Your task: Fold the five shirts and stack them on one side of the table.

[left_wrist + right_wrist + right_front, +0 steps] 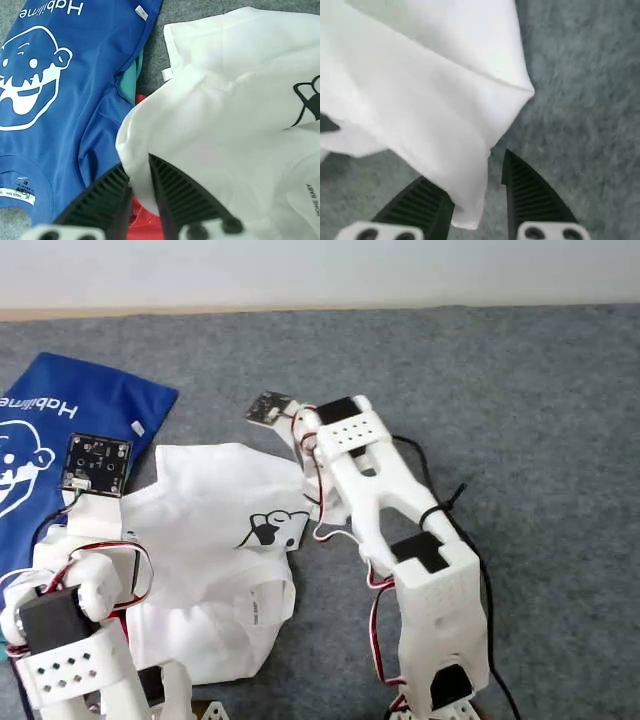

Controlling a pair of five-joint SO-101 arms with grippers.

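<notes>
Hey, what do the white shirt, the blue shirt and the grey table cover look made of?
The white shirt looks like soft matte cotton knit: it rumples into thick rounded folds. The blue shirt seems a smoother synthetic sports fabric, with a slight sheen and fine mesh texture. The grey table cover looks like felt or short-pile carpet, fuzzy and mottled.
</notes>
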